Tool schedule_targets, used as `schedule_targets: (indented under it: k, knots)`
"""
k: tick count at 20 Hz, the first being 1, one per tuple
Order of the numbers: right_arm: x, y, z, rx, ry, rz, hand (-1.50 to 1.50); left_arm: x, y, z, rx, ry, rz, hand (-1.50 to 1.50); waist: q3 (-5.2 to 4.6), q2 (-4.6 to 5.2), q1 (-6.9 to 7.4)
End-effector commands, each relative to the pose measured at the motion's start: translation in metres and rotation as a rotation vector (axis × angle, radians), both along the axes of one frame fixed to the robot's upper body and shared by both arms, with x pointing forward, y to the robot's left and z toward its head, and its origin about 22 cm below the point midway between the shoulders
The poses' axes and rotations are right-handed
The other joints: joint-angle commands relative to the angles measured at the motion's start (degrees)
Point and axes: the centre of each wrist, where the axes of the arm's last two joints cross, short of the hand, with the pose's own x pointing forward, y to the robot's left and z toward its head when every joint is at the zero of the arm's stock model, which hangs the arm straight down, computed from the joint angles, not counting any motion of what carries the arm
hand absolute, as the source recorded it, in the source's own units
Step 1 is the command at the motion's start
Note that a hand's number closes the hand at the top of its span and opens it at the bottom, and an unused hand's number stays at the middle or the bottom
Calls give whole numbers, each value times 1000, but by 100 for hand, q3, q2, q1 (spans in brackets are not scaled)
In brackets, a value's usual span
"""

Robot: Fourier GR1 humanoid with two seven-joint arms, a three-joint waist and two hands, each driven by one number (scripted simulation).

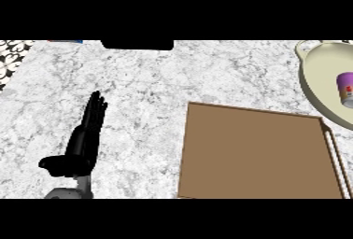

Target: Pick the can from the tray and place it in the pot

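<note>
A purple-topped can (345, 88) lies inside the cream-coloured pot (318, 70) at the far right edge of the head view. The brown tray (255, 154) sits on the marble counter at the lower right, and nothing lies on it. My left hand (82, 140) rests at the lower left, fingers straight and pointing up, well away from the tray and the pot. My right hand does not show.
A black object (138, 44) sits at the counter's far edge, with a small blue and red item (66, 41) to its left. A black-and-white patterned surface (14, 58) fills the upper left corner.
</note>
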Motion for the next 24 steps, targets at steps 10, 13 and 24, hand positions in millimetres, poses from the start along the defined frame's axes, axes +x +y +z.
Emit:
schedule_targets:
  k: [10,13,24]
  knots:
    - [-32,-4,-33,-164,-346,-158,-150,-8,22,-3,8,24,37,0,-23,-96,-216]
    - [-42,12,-42,-192,-371,-129,-150,-13,17,-10,11,29,57,0,-31,-121,-280]
    - [-120,4,-64,-221,-386,-152,-150,-11,11,-3,10,4,62,0,-26,-91,-219]
